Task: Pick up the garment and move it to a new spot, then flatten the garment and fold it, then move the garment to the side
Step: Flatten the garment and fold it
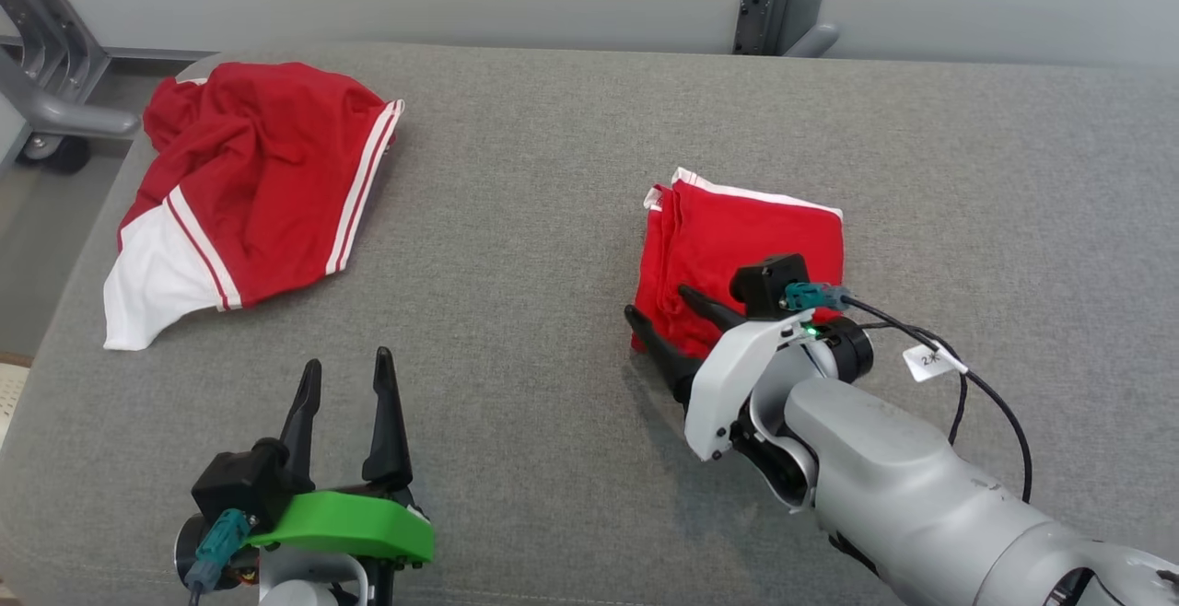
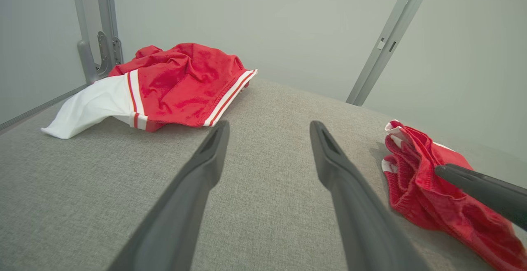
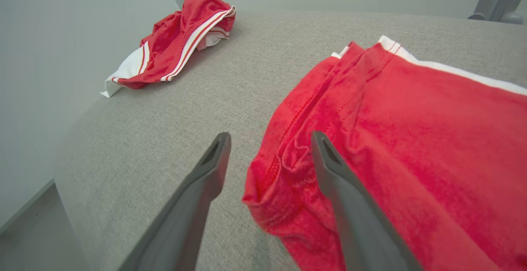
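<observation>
On the grey surface (image 1: 553,219) lie two red garments: a folded garment (image 1: 751,228) at right, a crumpled garment (image 1: 258,164) far left; two hands, both spread; the right hand (image 1: 659,302) straddles the folded garment's near corner; the left hand (image 1: 348,359) hovers well apart.

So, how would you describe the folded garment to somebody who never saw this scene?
On the wide grey fabric surface lie two red garments. Go to its right half, where the open right gripper sits at a garment's near corner. This folded garment is a compact, flat red square with a thin white edge; the crumpled garment at far left has a big white panel.
</observation>
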You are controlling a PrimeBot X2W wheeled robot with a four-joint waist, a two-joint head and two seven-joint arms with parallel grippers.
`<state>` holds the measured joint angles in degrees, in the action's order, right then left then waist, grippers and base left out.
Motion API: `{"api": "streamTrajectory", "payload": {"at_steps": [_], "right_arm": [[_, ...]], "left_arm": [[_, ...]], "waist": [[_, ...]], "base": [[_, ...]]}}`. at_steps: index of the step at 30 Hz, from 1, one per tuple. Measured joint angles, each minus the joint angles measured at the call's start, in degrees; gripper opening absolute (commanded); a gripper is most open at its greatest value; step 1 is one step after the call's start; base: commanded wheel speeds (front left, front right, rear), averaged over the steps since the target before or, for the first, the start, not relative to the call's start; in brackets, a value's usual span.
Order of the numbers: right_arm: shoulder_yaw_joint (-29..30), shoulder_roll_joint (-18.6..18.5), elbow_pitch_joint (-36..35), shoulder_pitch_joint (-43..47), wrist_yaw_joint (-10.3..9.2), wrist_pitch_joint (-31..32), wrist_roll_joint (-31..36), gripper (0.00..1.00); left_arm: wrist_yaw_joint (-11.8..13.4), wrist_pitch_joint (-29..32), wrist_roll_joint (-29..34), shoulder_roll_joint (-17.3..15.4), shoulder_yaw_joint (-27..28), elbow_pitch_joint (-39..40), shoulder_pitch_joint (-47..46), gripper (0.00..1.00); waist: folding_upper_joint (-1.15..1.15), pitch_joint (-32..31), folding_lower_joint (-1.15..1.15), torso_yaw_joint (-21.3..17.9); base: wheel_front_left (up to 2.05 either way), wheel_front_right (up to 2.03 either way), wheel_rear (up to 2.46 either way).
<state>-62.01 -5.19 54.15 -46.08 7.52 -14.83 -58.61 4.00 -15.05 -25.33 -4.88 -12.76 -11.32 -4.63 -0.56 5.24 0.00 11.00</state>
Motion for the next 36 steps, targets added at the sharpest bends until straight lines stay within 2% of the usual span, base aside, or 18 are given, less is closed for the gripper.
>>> {"api": "streamTrajectory", "payload": {"at_steps": [6, 9, 14, 22, 26, 31, 36], "right_arm": [[0.1, 0.2, -3.3, 1.8, 0.00, -0.2, 1.9, 1.00], [2.5, -0.2, -5.3, 2.4, 0.00, -0.2, 3.4, 1.00], [10.9, -2.0, -9.5, 3.7, 0.00, -0.2, 8.0, 1.00], [29.5, -5.0, -14.4, 10.0, 0.00, -0.2, 19.1, 1.00], [37.5, -4.5, -16.6, 14.1, -0.01, -0.2, 24.6, 1.00], [44.6, -3.1, -18.1, 18.4, -0.01, -0.2, 29.2, 1.00], [47.9, -2.4, -16.8, 20.4, -0.01, -0.2, 31.5, 1.00]], "left_arm": [[0.0, 0.0, 0.0, 0.0, 0.4, 0.1, 0.0, 1.00], [0.0, 0.0, 0.2, 0.0, 0.4, 0.1, 0.0, 1.00], [-0.1, 0.0, 0.2, 0.0, 0.5, 0.1, 0.0, 1.00], [-0.1, 0.0, 0.3, -0.1, 0.6, 0.3, 0.2, 1.00], [-0.1, 0.0, 0.4, -0.2, 0.5, 0.4, 0.3, 1.00], [-0.1, 0.0, 0.4, -0.2, 0.2, 0.3, 0.5, 1.00], [-0.1, 0.0, 0.4, -0.4, -0.2, 0.4, 0.6, 1.00]], "waist": [[0.00, 0.2, 0.00, -1.1], [0.00, 0.2, 0.00, -1.5], [0.00, 0.1, 0.00, -1.9], [0.00, 0.0, 0.00, -2.4], [0.00, -0.1, 0.00, -2.8], [0.00, -0.3, 0.00, -3.2], [0.00, -0.4, 0.00, -3.5]], "base": [[0.00, 0.00, 0.00], [0.00, 0.00, 0.00], [0.00, 0.00, 0.00], [0.00, 0.00, 0.00], [0.00, 0.00, 0.00], [0.00, 0.00, 0.00], [0.00, 0.00, 0.00]]}}
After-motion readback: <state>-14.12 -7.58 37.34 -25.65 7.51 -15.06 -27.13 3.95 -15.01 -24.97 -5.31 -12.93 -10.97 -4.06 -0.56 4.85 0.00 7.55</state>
